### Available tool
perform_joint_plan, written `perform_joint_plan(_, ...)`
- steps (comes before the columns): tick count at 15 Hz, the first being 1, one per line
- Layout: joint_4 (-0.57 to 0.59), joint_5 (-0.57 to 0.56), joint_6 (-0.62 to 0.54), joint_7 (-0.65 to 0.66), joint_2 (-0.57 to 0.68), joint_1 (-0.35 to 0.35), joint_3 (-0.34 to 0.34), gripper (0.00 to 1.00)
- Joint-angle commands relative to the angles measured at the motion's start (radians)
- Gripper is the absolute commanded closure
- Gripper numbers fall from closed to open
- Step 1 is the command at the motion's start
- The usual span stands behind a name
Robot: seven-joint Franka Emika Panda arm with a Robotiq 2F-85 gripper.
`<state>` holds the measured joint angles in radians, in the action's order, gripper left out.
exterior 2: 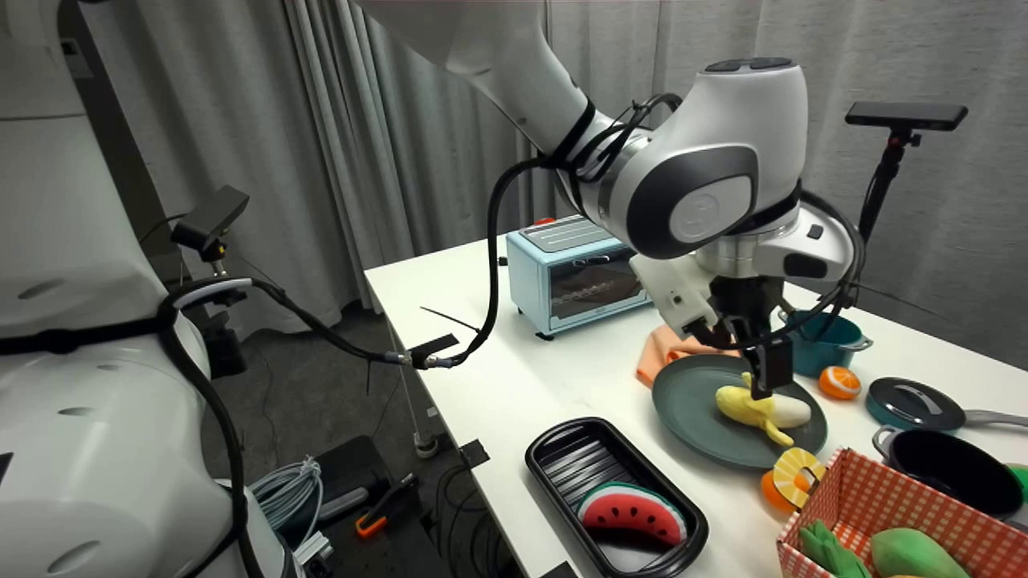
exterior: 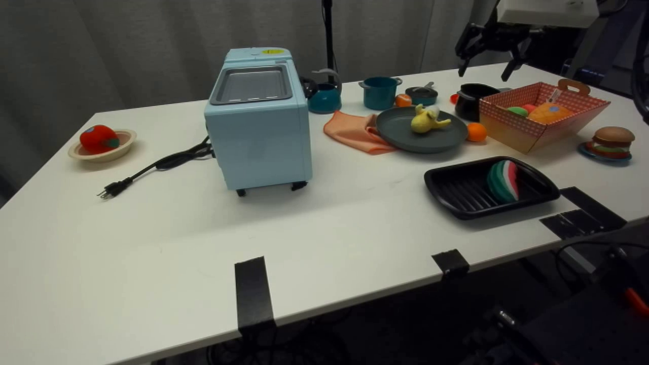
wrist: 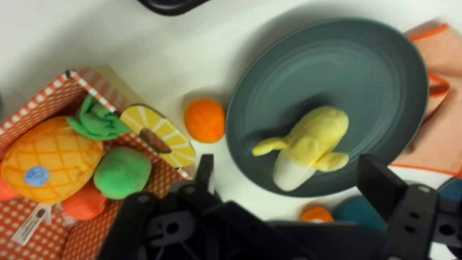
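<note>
The white worktop (exterior: pixel 345 223), black tape (exterior: pixel 253 289) along one edge, carries a light-blue toaster oven (exterior: pixel 261 144), power cord (exterior: pixel 170 161), cream bowl (exterior: pixel 106 156), teal kettle (exterior: pixel 325 101), teal pot (exterior: pixel 378 96), frying pan (exterior 2: pixel 911 401) and black pot (exterior: pixel 469 107). A peach cloth (exterior: pixel 351 131) meets a grey plate (wrist: pixel 346 76), with an orange (wrist: pixel 204 121) just beside the plate. A gingham basket (exterior: pixel 507 120), a ribbed baking pan (exterior: pixel 459 195) and a small blue plate (exterior: pixel 603 157) also stand on it.

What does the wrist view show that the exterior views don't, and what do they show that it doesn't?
Only the wrist view: the pineapple toy with its green leaves and blue patch together.

Only the exterior views: the toaster oven and watermelon slice, in both; also, in an exterior view, a tomato in a bowl.

Shared: the plush banana on the gray plate, the cloth by it, the checked basket, the black tray (just its edge from the wrist), and the gripper, open and holding nothing.
</note>
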<state>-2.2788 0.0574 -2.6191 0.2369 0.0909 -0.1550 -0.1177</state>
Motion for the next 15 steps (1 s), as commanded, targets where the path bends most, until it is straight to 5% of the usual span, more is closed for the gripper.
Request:
perform_joint_plan(1,-0.051,0.068,0.06,-0.095,-0.025,0.017,0.016,0.0)
perform_joint_plan(15,-0.2,-0.009,0.136,-0.178,0.006,0.014,-0.006,0.0)
